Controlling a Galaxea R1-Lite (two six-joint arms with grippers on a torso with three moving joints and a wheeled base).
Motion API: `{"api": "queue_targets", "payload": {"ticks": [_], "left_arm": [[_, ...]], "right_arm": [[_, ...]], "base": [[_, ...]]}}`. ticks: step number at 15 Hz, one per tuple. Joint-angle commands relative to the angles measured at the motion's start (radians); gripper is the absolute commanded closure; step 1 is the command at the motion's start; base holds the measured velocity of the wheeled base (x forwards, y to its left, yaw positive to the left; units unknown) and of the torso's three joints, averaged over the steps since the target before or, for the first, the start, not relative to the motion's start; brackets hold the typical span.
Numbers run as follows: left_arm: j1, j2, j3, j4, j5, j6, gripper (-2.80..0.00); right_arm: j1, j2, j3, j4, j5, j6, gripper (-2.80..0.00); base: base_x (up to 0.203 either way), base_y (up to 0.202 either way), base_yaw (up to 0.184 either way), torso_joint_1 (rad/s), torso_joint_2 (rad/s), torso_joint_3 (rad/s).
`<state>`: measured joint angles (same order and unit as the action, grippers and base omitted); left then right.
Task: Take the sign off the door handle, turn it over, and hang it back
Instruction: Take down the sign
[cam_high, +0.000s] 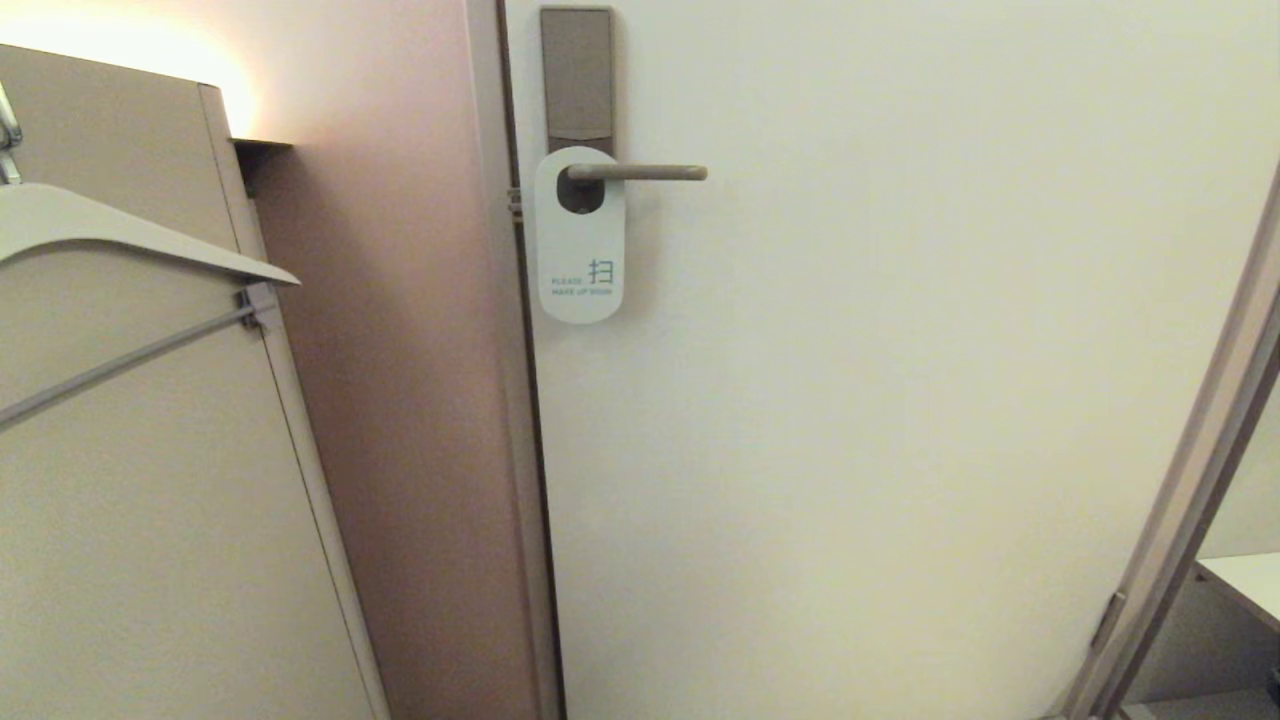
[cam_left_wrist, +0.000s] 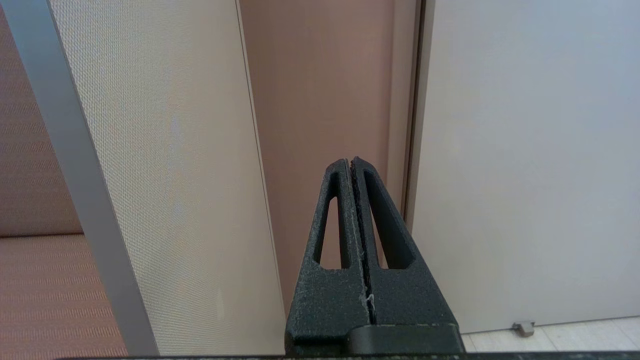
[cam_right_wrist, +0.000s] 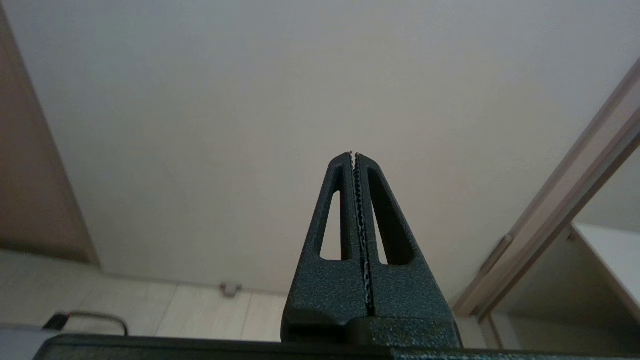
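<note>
Smooth rounded pale sign (cam_high: 579, 240) on slim brushed-metal door handle (cam_high: 640, 172), seemingly flat; both textured black grippers (cam_left_wrist: 351, 161) (cam_right_wrist: 354, 155) pressed together, empty.

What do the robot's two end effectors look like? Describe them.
Both are alike: the left end effector and the right end effector each have two black, grainy-textured tapered fingers with long triangular cut-outs and serrated inner edges, rising from a black base. No cables or markings show on them.

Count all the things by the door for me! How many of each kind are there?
Sign: 1
Door handle: 1
Lock plate: 1
Clothes hanger: 1
Robot grippers: 2, the left gripper and the right gripper
Total: 6
</note>
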<state>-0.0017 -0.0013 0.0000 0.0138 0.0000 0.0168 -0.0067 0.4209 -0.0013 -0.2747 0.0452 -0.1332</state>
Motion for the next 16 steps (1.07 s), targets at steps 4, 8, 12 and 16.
{"api": "queue_targets", "payload": {"ticks": [4,8,12,16], "left_arm": [[0.000,0.001,0.000,0.000,0.000,0.000,0.00],[0.000,0.001,0.000,0.000,0.000,0.000,0.00],[0.000,0.001,0.000,0.001,0.000,0.000,0.00],[0.000,0.001,0.000,0.001,0.000,0.000,0.00]], "right_arm": [[-0.014,-0.207,0.001,0.184,0.009,0.001,0.00],[-0.001,-0.304,0.001,0.256,0.002,0.040,0.00],[-0.001,-0.394,0.001,0.279,-0.010,0.062,0.00],[0.000,-0.421,0.001,0.281,-0.010,0.070,0.00]], "base": [[0.000,0.000,0.000,0.000,0.00,0.000],[0.000,0.000,0.000,0.000,0.00,0.000],[0.000,0.000,0.000,0.000,0.00,0.000],[0.000,0.000,0.000,0.000,0.00,0.000]]}}
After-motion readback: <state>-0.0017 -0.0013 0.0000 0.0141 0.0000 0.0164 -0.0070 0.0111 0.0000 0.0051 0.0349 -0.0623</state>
